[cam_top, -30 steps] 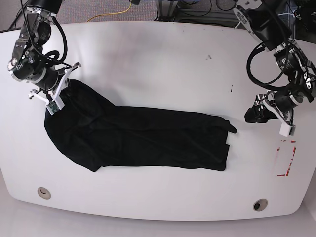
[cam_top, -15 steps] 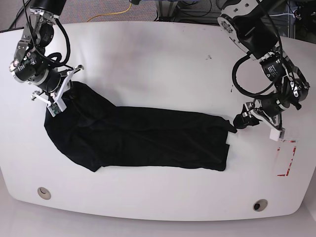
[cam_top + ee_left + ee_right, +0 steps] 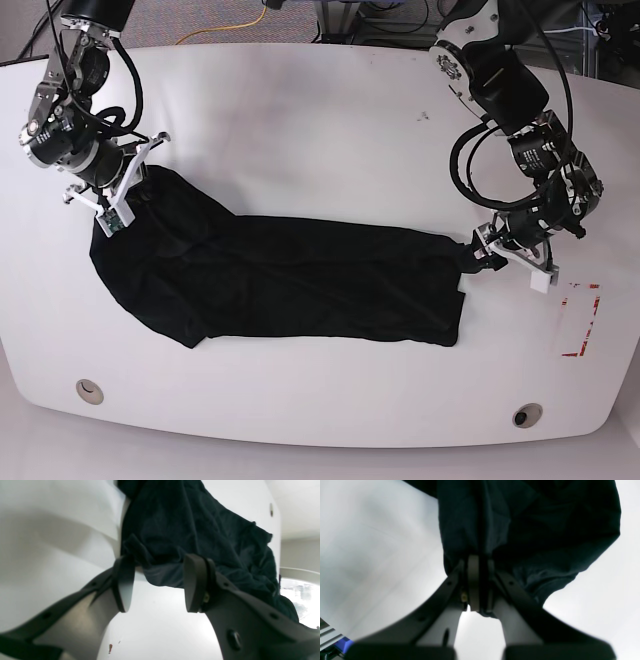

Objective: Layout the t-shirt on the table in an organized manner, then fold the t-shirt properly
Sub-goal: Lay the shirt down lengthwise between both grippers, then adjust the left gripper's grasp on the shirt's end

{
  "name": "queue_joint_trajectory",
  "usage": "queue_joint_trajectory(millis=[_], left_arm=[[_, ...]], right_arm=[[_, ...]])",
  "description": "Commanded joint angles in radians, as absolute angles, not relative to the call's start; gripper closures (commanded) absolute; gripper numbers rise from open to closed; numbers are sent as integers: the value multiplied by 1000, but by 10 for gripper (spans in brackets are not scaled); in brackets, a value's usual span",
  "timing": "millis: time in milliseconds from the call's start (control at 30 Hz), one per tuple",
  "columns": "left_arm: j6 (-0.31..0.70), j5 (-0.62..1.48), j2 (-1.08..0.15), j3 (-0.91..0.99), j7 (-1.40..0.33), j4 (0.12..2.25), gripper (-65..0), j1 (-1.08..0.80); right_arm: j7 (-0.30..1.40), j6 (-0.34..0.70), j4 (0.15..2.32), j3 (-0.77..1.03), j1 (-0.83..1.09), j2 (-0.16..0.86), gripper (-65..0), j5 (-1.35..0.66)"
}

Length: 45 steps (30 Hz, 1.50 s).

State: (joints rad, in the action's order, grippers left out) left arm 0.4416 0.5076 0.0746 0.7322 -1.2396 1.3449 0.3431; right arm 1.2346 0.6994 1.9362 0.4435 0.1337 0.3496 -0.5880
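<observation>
The black t-shirt (image 3: 300, 285) lies in a long crumpled band across the white table (image 3: 300, 110). My right gripper (image 3: 118, 205) at the shirt's upper left end is shut on the fabric; in the right wrist view its fingers (image 3: 473, 582) press together on a fold of the t-shirt (image 3: 532, 517). My left gripper (image 3: 476, 256) is at the shirt's right end, open. In the left wrist view its fingertips (image 3: 123, 585) stand apart, with the t-shirt's (image 3: 195, 522) edge lying between them.
Two round metal grommets (image 3: 89, 390) (image 3: 526, 414) sit near the table's front edge. A red tape outline (image 3: 580, 320) marks the table just right of the left gripper. Cables and frame parts lie beyond the far edge.
My left arm has swung left and down until its open gripper reached the shirt's right end. The right gripper has kept its grip and hardly moved.
</observation>
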Motion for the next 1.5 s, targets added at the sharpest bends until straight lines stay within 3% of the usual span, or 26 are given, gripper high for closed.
queue_joint_trajectory(millis=[0,400,667,833,1200,1467], left_arm=[[444,496,84,728,-1218,1360,-297,392],[441,381,97,679,-1202,1323,-296,441],[343,364,97,654,-1147,1268,-296,443],[335,363,97,654,-1150,1265,-294,441],[348,366,88,664,-1280,1431,-294,421],[460,366,54,665,-1353,1495,-294,380]], right_arm=[[1216,698,1952,449,120,366,-6,-601],[1216,698,1952,449,119,366,-6,-601],[1216,698,1952,449,108,366,-6,-601],[1216,698,1952,449,104,366,-6,-601],[1218,698,1952,449,99,366,-6,-601],[1218,698,1952,449,99,366,-6,-602]])
